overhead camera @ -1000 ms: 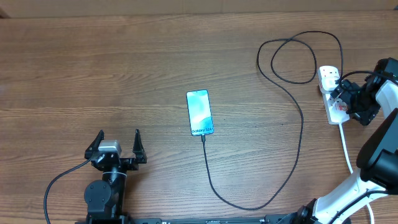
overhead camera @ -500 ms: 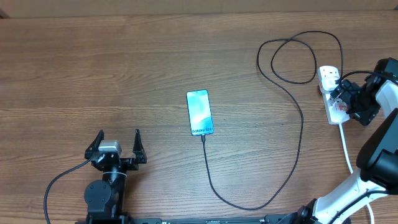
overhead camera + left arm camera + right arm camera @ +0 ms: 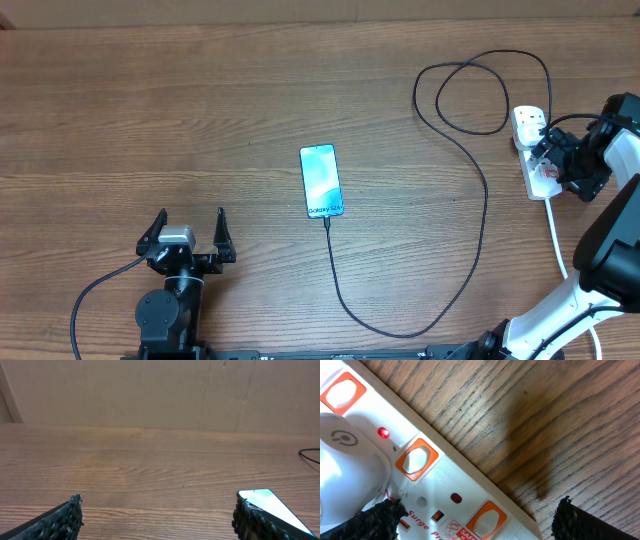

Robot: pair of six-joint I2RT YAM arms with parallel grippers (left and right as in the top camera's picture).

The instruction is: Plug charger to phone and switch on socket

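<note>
The charger, the phone and the socket lie exactly where they did a second ago, and neither arm has stirred in that time. Taken with how things lie, that stillness suggests the work is finished or very nearly so.

At the left, the left pincer point(image 3: 190, 215) sits raised at the near edge of the bench point(image 3: 150, 100). Its fingers are spread wide with nothing between them, and it is well apart from everything else.

Towards the middle, the phone point(image 3: 321, 180) lies flat with its screen lit. The charger point(image 3: 487, 205) meets the phone's near edge, so the connector looks seated, though the overhead view is too coarse to be sure. From there the black cable runs toward the robot, swings right, climbs away and loops once before reaching the far end of the socket point(image 3: 540, 185).

At the right, the right pincer point(image 3: 476, 514) hangs just over the white strip with its fingers spread wide, gripping nothing. Its wrist camera shows a white adapter point(image 3: 345, 475) plugged into the strip and a small red lamp point(image 3: 383, 433) glowing beside it. The orange-framed switches point(image 3: 417, 458) run along the strip's edge.

That lit lamp reads as power on. What may remain is confirming that the lamp belongs to the charger's outlet, then lifting the right arm clear.
</note>
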